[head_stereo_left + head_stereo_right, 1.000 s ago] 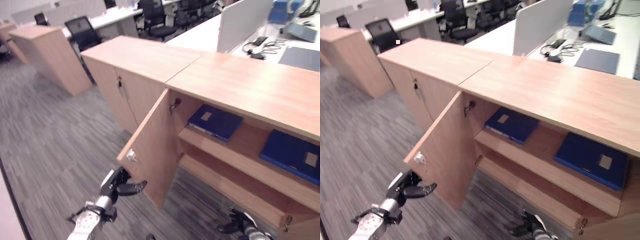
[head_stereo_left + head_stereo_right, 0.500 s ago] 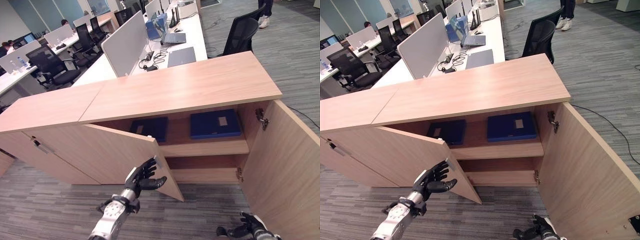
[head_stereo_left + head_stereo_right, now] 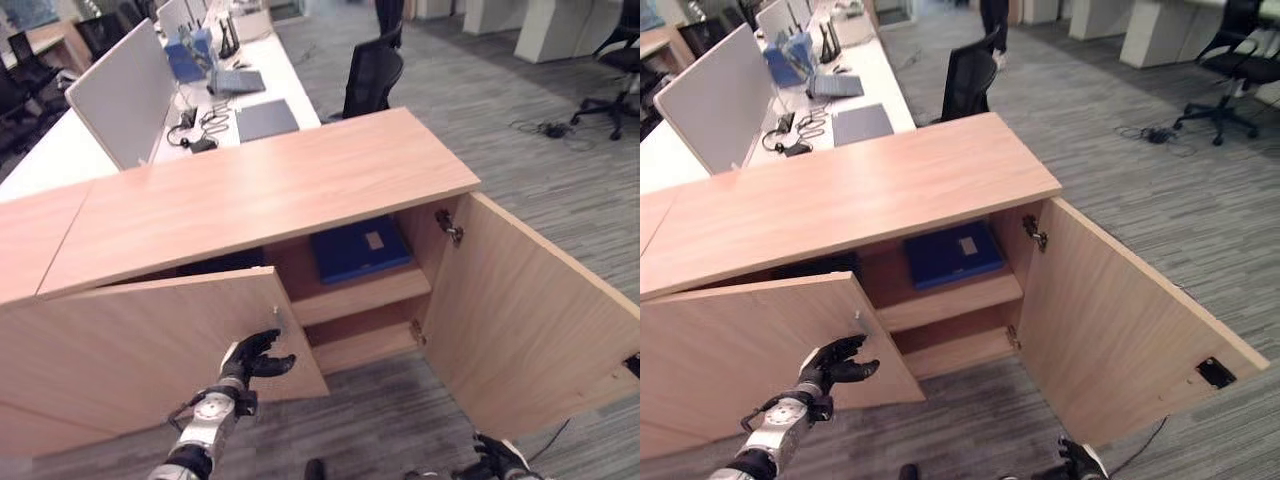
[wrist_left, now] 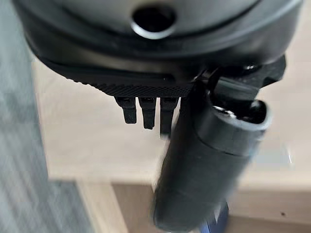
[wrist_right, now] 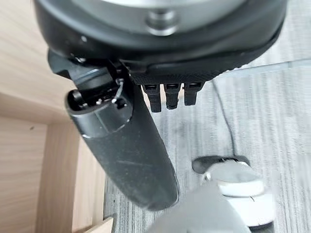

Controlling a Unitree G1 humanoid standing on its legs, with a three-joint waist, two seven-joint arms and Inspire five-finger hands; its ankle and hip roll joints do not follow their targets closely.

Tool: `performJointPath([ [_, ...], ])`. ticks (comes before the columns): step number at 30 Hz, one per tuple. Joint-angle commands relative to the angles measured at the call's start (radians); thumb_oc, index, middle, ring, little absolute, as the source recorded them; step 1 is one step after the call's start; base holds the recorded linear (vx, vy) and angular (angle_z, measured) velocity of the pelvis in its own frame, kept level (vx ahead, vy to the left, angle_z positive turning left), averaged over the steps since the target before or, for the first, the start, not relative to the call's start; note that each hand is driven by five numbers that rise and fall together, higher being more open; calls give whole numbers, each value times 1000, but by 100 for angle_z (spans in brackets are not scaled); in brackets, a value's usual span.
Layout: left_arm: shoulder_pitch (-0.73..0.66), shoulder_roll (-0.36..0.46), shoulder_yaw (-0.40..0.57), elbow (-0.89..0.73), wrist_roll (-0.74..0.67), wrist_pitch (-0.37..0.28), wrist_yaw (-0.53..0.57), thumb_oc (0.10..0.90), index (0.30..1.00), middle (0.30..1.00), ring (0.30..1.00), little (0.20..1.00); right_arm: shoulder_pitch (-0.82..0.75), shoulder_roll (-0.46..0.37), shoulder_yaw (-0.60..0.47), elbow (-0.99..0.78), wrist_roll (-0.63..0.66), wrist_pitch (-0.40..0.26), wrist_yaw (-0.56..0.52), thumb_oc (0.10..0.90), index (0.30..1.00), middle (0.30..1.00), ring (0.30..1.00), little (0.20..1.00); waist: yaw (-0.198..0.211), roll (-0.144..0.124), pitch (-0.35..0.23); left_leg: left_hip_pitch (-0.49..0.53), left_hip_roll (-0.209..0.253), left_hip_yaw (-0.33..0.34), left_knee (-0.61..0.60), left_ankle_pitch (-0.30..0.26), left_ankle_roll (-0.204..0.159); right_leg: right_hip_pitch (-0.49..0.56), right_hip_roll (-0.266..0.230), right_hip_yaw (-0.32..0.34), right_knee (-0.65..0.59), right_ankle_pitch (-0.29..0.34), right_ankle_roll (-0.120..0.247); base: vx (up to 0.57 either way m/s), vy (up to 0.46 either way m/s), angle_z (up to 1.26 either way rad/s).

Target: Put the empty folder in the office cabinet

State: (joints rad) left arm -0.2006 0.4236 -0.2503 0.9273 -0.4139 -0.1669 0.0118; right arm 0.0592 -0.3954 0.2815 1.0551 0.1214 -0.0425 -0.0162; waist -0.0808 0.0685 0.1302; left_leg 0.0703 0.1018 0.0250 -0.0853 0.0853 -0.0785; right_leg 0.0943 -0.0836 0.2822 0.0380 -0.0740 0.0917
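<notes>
Folder shelved (left hand open)

The office cabinet is a low, light-wood unit with both doors swung open, the right door wide, the left door partly. A blue folder with a pale label lies flat on the upper shelf, toward its right end near the hinge side.
</notes>
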Motion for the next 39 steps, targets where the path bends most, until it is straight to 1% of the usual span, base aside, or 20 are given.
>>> performJointPath([
  [1, -218, 137, 113, 21, 10, -91, 45, 800, 900, 900, 900, 900, -15, 8, -4, -59, 30, -54, 13, 800, 900, 900, 900, 900, -18, -44, -64, -20, 4, 37, 33, -59, -33, 42, -14, -18, -26, -64, 64, 53, 102, -42],
  [2, -219, 138, 112, 22, 10, -92, 45, 800, 900, 900, 900, 900, -15, 9, -4, -59, 30, -54, 13, 800, 900, 900, 900, 900, -17, -45, -64, -19, 4, 39, 33, -60, -33, 42, -14, -17, -25, -64, 64, 79, 188, -39],
  [3, -255, 184, 117, 55, 23, -90, 46, 800, 900, 900, 900, 900, -15, 9, -10, -42, 37, -53, 16, 800, 900, 900, 900, 900, -21, -56, -71, -11, -2, 60, 30, -73, -23, 28, -26, -7, -15, -60, 81, 73, 179, -37],
  [8, -321, 269, 125, 126, 57, -82, 53, 800, 900, 900, 900, 900, -7, 10, -22, -39, 55, -54, 25, 800, 900, 900, 900, 900, -35, -76, -86, 10, -17, 101, 24, -103, -3, -3, -52, 4, 8, -39, 116, 59, 185, -27],
  [9, -343, 297, 123, 148, 78, -77, 55, 800, 900, 900, 900, 900, -2, 12, -23, -39, 55, -53, 29, 800, 900, 900, 900, 900, -38, -82, -90, 14, -25, 113, 21, -112, 4, -15, -59, 9, 14, -27, 132, 31, 210, -35],
  [13, -369, 303, 139, 148, 65, -81, 70, 800, 900, 900, 900, 900, 8, 27, -25, -27, 50, -48, 31, 800, 900, 900, 900, 900, -40, -95, -91, 16, -40, 132, 18, -132, 16, -42, -76, -17, 26, -6, 155, -7, 166, -25],
  [14, -353, 267, 141, 96, 47, -90, 76, 800, 900, 900, 900, 900, -6, 47, -32, -12, 52, -46, 22, 800, 900, 900, 900, 900, -27, -95, -74, 18, -39, 144, 16, -139, 23, -71, -78, -92, 73, 3, 163, -49, 100, -6],
  [15, -352, 266, 141, 95, 47, -89, 77, 800, 900, 900, 900, 900, -6, 47, -32, -12, 51, -47, 22, 800, 900, 900, 900, 900, -28, -95, -74, 18, -39, 143, 17, -139, 23, -71, -78, -94, 74, 2, 163, -90, 50, -13],
  [16, -318, 226, 128, 33, 45, -97, 73, 800, 900, 900, 900, 900, -18, 61, -41, -19, 45, -46, 12, 800, 900, 900, 900, 900, -10, -93, -57, 21, -38, 156, 14, -142, 25, -90, -91, -193, 112, 23, 164, -52, 10, 1],
  [17, -317, 225, 128, 31, 46, -96, 73, 800, 900, 900, 900, 900, -18, 60, -41, -19, 45, -46, 12, 800, 900, 900, 900, 900, -12, -93, -57, 20, -38, 154, 14, -142, 25, -89, -91, -195, 113, 22, 164, -66, 20, 4],
  [20, -240, 140, 107, -63, 40, -106, 63, 800, 900, 900, 900, 900, -28, 79, -59, -8, 32, -43, -4, 800, 900, 900, 900, 900, 7, -89, -44, 32, -37, 175, 12, -148, 23, -103, -135, -362, 145, 57, 165, -22, -4, -6],
  [21, -201, 71, 81, -109, 34, -108, 54, 800, 900, 900, 900, 900, -28, 91, -66, -5, 28, -43, -12, 800, 900, 900, 900, 900, 14, -89, -42, 36, -36, 186, 8, -149, 21, -105, -159, -426, 147, 74, 162, 0, 0, 0],
  [22, -191, 40, 65, -126, 35, -108, 53, 800, 900, 900, 900, 900, -30, 93, -72, -6, 30, -42, -16, 800, 900, 900, 900, 900, 12, -89, -39, 36, -35, 184, 7, -148, 19, -109, -162, -433, 148, 77, 162, -2, -26, 4],
  [23, -190, 39, 65, -127, 35, -107, 53, 800, 900, 900, 900, 900, -30, 92, -72, -6, 30, -42, -16, 800, 900, 900, 900, 900, 12, -88, -40, 36, -35, 183, 7, -148, 19, -109, -162, -433, 148, 77, 162, 0, 0, 0],
  [27, -115, -51, 1, -190, 82, -107, 41, 800, 900, 900, 900, 900, -29, 96, -84, -9, 31, -38, -27, 800, 900, 900, 900, 900, 6, -84, -32, 41, -36, 174, 8, -154, 12, -106, -173, -406, 92, 61, 150, 25, -56, 5],
  [28, -93, -63, -8, -206, 80, -102, 31, 800, 900, 900, 900, 900, -33, 95, -87, -10, 29, -37, -31, 800, 900, 900, 900, 900, 11, -84, -32, 43, -35, 182, 9, -155, 10, -102, -184, -416, 70, 73, 149, -34, -172, -10],
  [29, -64, -82, -28, -215, 82, -94, 17, 800, 900, 900, 900, 900, -50, 97, -86, 0, 22, -31, -37, 800, 900, 900, 900, 900, 22, -81, -28, 42, -28, 202, 12, -155, 3, -113, -208, -457, 44, 110, 148, -39, -133, -22],
  [31, -54, -90, -35, -213, 83, -89, 12, 800, 900, 900, 900, 900, -59, 98, -81, 5, 16, -30, -38, 800, 900, 900, 900, 900, 25, -80, -24, 41, -20, 213, 14, -154, 1, -125, -214, -468, 39, 124, 149, -23, -139, -49],
  [35, 2, -121, -31, -176, 84, -83, -3, 800, 900, 900, 900, 900, -47, 97, -71, 3, 12, -29, -31, 800, 900, 900, 900, 900, 12, -82, -30, 61, -13, 231, 15, -159, -6, -119, -208, -421, 18, 116, 145, 39, -126, -45],
  [39, 54, -144, -22, -113, 104, -72, -14, 800, 900, 900, 900, 900, -44, 87, -72, 13, 16, -32, -27, 800, 900, 900, 900, 900, -10, -58, -36, 89, 11, 239, 19, -159, -21, -111, -172, -378, 11, 85, 126, 76, -188, -18],
])
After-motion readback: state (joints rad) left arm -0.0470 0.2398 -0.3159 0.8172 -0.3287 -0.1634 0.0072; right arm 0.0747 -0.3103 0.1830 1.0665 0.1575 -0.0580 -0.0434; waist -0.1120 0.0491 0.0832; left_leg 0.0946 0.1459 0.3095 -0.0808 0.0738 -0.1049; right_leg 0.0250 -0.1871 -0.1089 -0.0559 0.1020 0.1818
